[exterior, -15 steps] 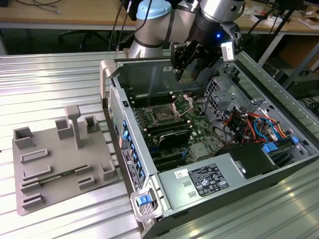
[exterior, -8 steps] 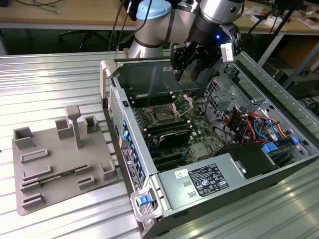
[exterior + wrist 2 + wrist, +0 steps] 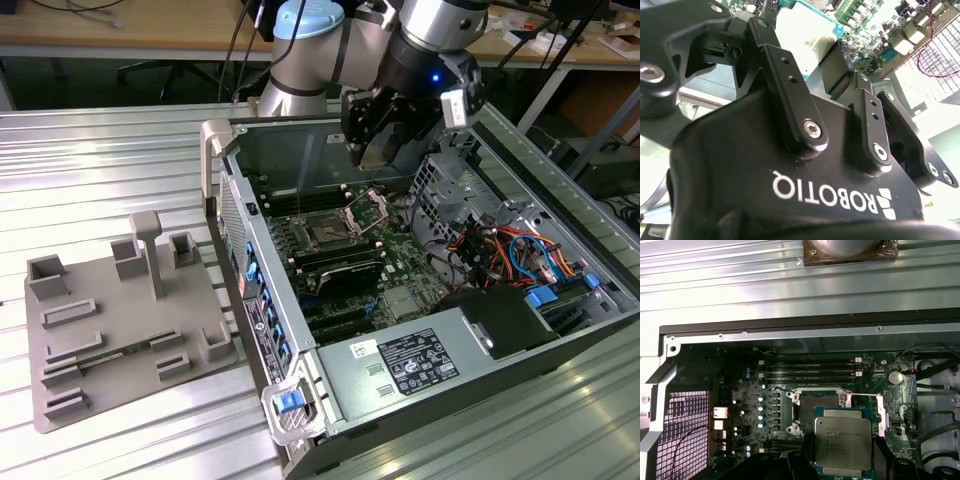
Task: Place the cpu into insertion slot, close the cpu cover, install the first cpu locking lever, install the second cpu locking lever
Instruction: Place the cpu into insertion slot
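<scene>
The cpu (image 3: 842, 439), a flat square chip with a silver-grey top and a green rim, sits between my gripper's (image 3: 842, 452) two black fingers, which are shut on its sides. The chip's pale face (image 3: 797, 32) also shows between the fingers in the second wrist view. In the exterior view my gripper (image 3: 372, 148) hangs above the back of the open computer case. The insertion slot (image 3: 812, 409) lies open and dark on the motherboard, just beyond the held chip and below it. The cpu cover (image 3: 368, 208) stands swung up beside the slot (image 3: 326, 236).
Long black memory slots (image 3: 810, 371) run behind the socket. A drive cage and coloured cables (image 3: 510, 250) fill the case's right side, and a power supply (image 3: 420, 360) sits at the front. A grey fixture plate (image 3: 110, 320) lies on the ribbed metal table at the exterior view's left.
</scene>
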`<state>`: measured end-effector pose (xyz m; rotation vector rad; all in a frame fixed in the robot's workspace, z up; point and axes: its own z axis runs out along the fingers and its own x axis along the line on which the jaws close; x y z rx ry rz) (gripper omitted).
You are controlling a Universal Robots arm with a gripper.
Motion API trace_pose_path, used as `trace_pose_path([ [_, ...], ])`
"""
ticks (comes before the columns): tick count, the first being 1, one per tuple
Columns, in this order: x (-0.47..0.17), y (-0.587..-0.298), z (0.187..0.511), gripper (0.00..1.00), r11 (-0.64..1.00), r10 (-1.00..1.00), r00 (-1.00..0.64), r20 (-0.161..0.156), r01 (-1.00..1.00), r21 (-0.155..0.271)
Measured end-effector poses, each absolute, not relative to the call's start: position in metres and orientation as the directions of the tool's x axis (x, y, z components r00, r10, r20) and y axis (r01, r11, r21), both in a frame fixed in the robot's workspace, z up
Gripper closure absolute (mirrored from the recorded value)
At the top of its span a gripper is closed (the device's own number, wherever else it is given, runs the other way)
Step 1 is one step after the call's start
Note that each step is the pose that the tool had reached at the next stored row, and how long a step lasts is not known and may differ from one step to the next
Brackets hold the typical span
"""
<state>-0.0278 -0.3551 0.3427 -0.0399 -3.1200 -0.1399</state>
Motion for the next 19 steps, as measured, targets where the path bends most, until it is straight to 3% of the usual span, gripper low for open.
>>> trace_pose_path([
  [19,-0.0278,-0.3551,0.3379,0.45,0.996,0.025,-1.000,0.019,0.026,0.089],
])
